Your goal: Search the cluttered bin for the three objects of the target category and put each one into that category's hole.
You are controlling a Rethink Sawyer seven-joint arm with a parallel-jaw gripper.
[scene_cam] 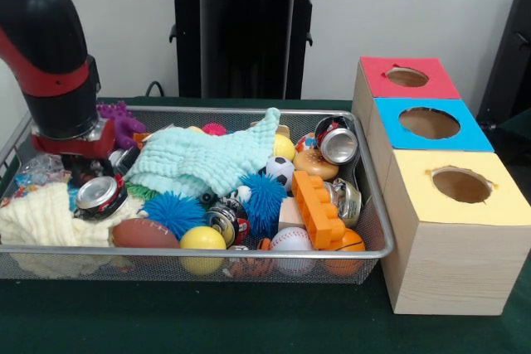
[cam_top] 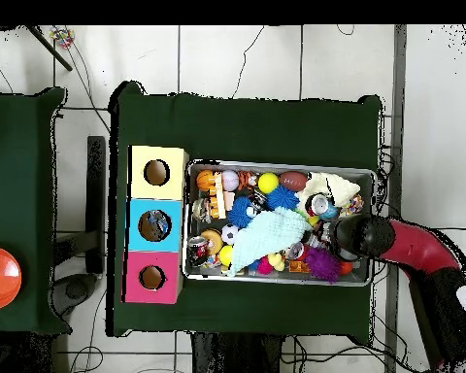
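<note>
- The green table [scene_cam: 274,321] has bare cloth in front of the bin and boxes in the front view; overhead, wide bare cloth lies beyond the bin, away from the robot.
- The cluttered bin [scene_cam: 207,252] (a shallow silver wire-mesh basket) sits on the cloth, packed nearly rim to rim, its right end just beside the row of boxes in the front view.
- The arm [scene_cam: 46,47] comes down over the bin's left end, near the rim there.
- Three boxes stand in a row: yellow-topped box [scene_cam: 489,205] nearest the camera, blue-topped box [scene_cam: 477,134] in the middle, red-topped box [scene_cam: 390,89] farthest, each with a round hole on top.
- A mint cloth [scene_cam: 207,163] lies over the bin's middle; a cream cloth [scene_cam: 41,217] fills the left front corner.
- The gripper [scene_cam: 91,178] is low in the clutter; a crushed can [scene_cam: 99,196] sits right at its tip, but the fingers are open, not clamped on it.
- A second can [scene_cam: 338,145] lies at the right end, an orange brick [scene_cam: 319,209] in front of it.
- Blue spiky balls [scene_cam: 174,211], a football [scene_cam: 143,234] and a yellow ball [scene_cam: 202,240] crowd the front rim.
</note>
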